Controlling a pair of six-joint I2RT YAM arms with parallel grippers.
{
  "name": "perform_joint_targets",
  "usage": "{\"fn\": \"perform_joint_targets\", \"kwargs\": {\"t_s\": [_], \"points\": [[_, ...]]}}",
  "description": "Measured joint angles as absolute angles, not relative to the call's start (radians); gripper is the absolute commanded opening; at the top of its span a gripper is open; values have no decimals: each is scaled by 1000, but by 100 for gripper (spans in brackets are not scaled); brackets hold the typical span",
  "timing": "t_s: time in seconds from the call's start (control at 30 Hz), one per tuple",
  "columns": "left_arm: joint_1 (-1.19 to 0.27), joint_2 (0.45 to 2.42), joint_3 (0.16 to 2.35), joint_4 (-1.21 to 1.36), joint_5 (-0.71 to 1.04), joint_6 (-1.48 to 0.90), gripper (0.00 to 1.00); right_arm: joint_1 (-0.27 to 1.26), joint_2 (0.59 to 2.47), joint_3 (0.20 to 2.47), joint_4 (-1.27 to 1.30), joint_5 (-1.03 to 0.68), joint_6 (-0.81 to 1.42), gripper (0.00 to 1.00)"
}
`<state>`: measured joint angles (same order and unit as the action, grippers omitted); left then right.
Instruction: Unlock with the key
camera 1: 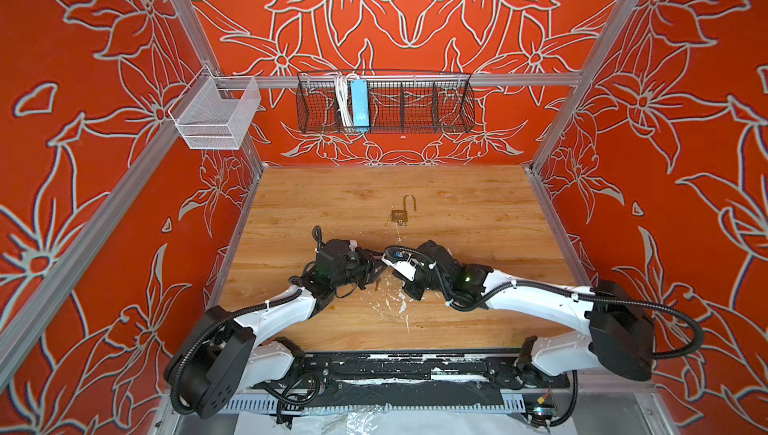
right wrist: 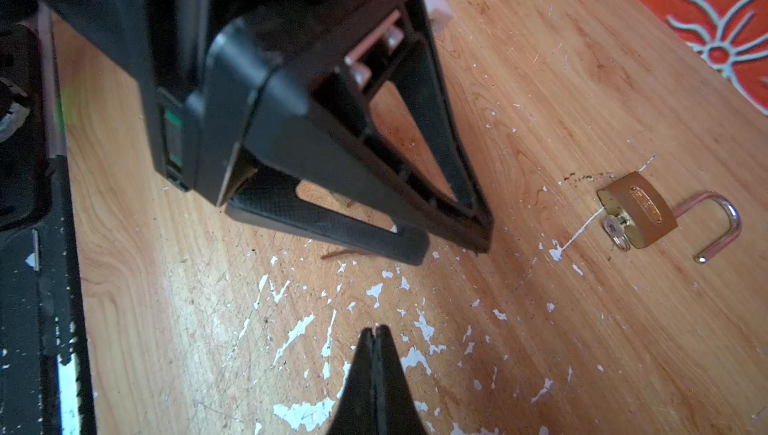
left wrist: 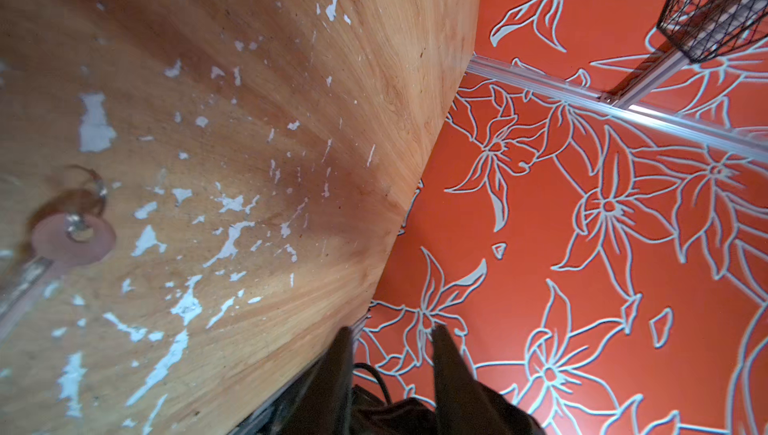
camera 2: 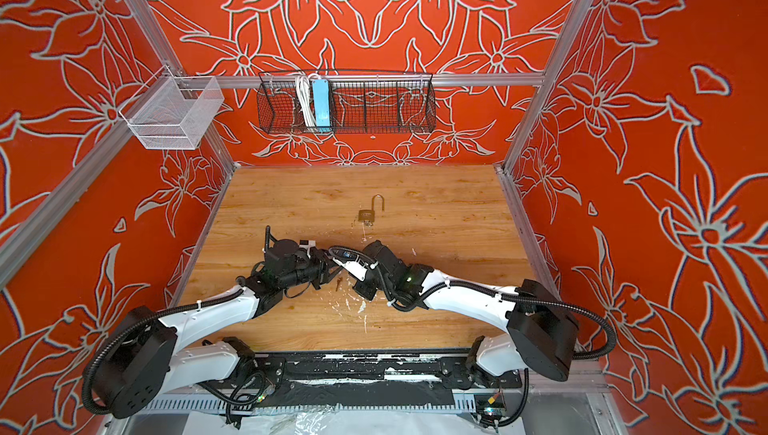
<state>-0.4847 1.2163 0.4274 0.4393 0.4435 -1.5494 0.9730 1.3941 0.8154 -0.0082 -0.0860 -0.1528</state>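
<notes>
Right wrist view: left gripper [right wrist: 453, 245] partly spread over the flat key [right wrist: 343, 252], right gripper [right wrist: 374, 339] pinched closed; fingertips could skid it away.

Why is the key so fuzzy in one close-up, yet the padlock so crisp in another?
Left wrist view: the key seems to lie very near the lens, so it is out of focus, while the table farther off is sharp. Right wrist view: the padlock sits farther away and is crisp; the nearer left tool looks slightly soft.
</notes>
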Motion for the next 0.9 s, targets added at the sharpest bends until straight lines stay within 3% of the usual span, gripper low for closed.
{"fn": "perform_joint_targets", "kwargs": {"t_s": [0.1, 0.2, 0.27, 0.3, 0.57, 0.9], "points": [[-483, 1208, 432, 384, 438, -1501, 48, 973, 1395, 815, -6, -84, -148, 0], [-482, 1158, 479, 207, 403, -1396, 52, 973, 1414, 816, -4, -78, -120, 35], [-482, 1100, 550, 30, 336, -1304, 54, 973, 1445, 816, -4, -82, -79, 48], [-479, 1066, 579, -39, 302, -1264, 55, 973, 1462, 815, -1, -86, -51, 49], [-312, 796, 515, -333, 255, -1079, 59, 986, 1655, 857, 4, -118, 145, 50], [-272, 650, 476, -532, 265, -1013, 61, 989, 1757, 1000, -85, -37, -3, 37]]}}
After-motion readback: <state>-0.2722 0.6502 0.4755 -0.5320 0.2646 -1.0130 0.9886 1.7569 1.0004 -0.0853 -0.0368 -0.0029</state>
